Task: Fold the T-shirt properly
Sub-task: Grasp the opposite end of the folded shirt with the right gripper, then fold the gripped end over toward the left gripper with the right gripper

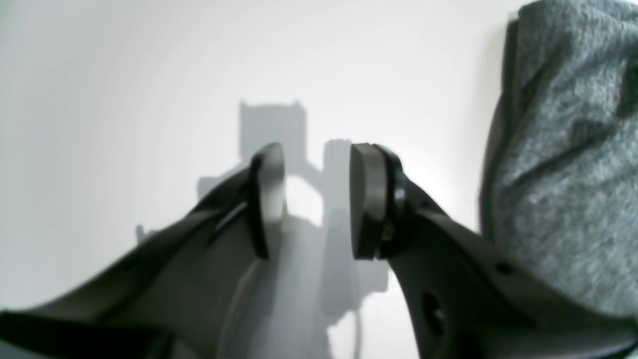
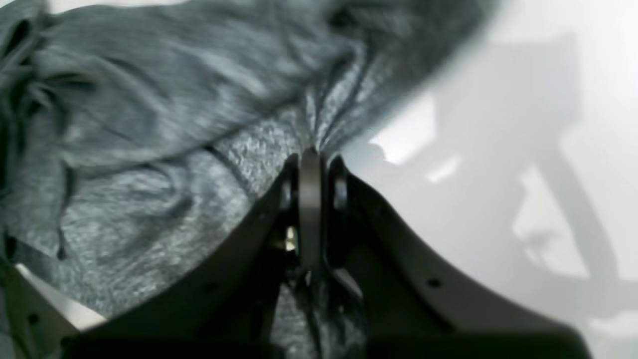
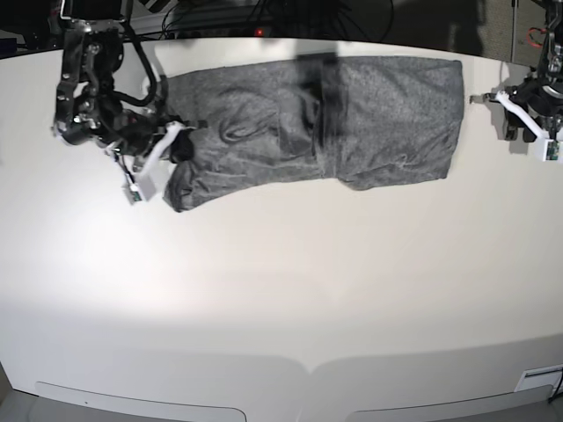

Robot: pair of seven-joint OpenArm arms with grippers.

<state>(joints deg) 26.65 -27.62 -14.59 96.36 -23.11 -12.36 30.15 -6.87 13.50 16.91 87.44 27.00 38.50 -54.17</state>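
The heather-grey T-shirt (image 3: 352,114) lies stretched across the far part of the white table (image 3: 281,290), wrinkled and bunched at its left end. My right gripper (image 3: 179,142) is at that left end, shut on a pinch of the fabric. In the right wrist view the right gripper (image 2: 311,162) has cloth gathered at its tips, with the T-shirt (image 2: 149,124) spreading to the left. My left gripper (image 3: 503,112) is open and empty just off the shirt's right edge. In the left wrist view the left gripper (image 1: 316,199) has bare table between its pads, and the T-shirt (image 1: 563,149) is to its right.
Dark cables and equipment (image 3: 264,18) run behind the table's far edge. The right arm's body (image 3: 84,83) stands at the far left corner. White tabletop stretches from the shirt to the front edge (image 3: 308,369).
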